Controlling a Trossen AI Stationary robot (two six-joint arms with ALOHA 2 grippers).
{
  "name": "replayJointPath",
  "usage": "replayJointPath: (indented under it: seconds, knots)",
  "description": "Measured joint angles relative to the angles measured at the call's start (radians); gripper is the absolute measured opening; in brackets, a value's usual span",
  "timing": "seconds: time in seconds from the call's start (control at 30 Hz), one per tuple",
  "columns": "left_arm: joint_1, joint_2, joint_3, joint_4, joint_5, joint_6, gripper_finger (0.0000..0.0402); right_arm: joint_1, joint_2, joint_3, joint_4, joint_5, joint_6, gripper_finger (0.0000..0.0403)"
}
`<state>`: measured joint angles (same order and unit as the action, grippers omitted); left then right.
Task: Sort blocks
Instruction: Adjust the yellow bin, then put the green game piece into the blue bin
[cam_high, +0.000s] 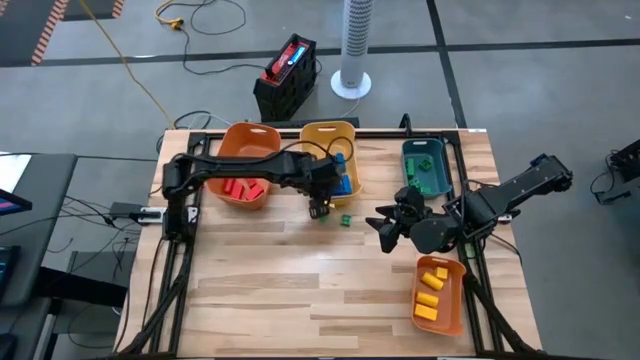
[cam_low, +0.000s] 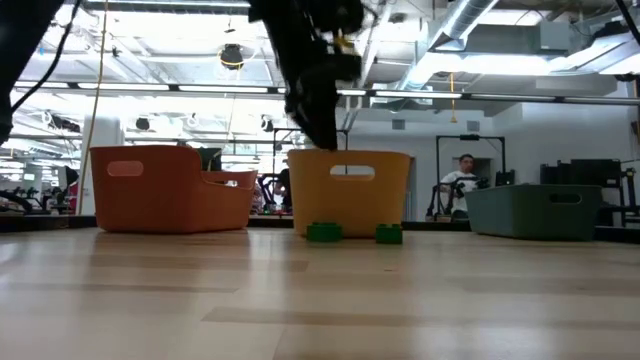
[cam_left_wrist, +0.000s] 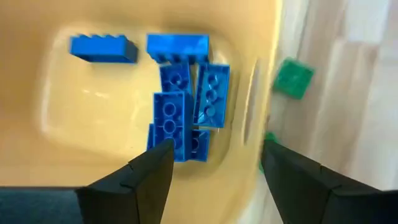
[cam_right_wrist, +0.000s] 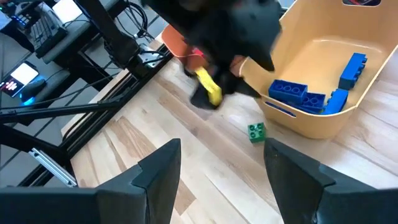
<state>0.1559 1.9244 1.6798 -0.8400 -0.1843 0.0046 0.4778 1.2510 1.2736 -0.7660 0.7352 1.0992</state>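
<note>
My left gripper (cam_left_wrist: 214, 149) hangs open and holds nothing, above the near wall of the yellow bin (cam_high: 318, 135). Several blue blocks (cam_left_wrist: 186, 93) lie on that bin's floor. Two green blocks (cam_low: 323, 232) (cam_low: 388, 234) rest flat on the table just in front of the bin; one of them shows in the high view (cam_high: 345, 218) beside my left gripper (cam_high: 320, 208). My right gripper (cam_high: 385, 228) waits open and empty over the table to the right of these, and its own view (cam_right_wrist: 221, 146) looks toward one green block (cam_right_wrist: 256, 132).
An orange bin (cam_high: 232, 150) with red blocks stands left of the yellow one. A teal bin (cam_high: 408, 152) with green blocks stands at the back right. Another orange bin (cam_high: 455, 270) with yellow blocks sits at the near right. Bare wood lies across the near table.
</note>
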Motion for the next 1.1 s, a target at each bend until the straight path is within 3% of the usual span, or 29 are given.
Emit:
replayJointPath:
  seconds: [0.27,0.5,0.63,0.9,1.1]
  knots:
    - [-0.147,-0.073,0.000,-0.002,-0.079,-0.053,0.0235,0.008,0.013,-0.041,-0.042,0.000,-0.016,0.0240]
    - [-0.319,-0.087,-0.029,0.053,-0.162,-0.143,0.0235,-0.012,0.015,-0.310,0.166,-0.051,0.000,0.0240]
    - [-0.388,-0.141,-0.142,0.187,-0.184,-0.190,0.0225,-0.079,0.029,-0.402,0.353,-0.181,0.003,0.0240]
    - [-0.440,-0.306,-0.444,0.418,-0.188,-0.383,0.0193,-0.240,0.193,-0.391,0.418,-0.373,-0.123,0.0240]
    - [-0.464,-0.440,-0.610,0.467,-0.199,-0.534,0.0190,-0.291,0.258,-0.361,0.456,-0.408,-0.264,0.0240]
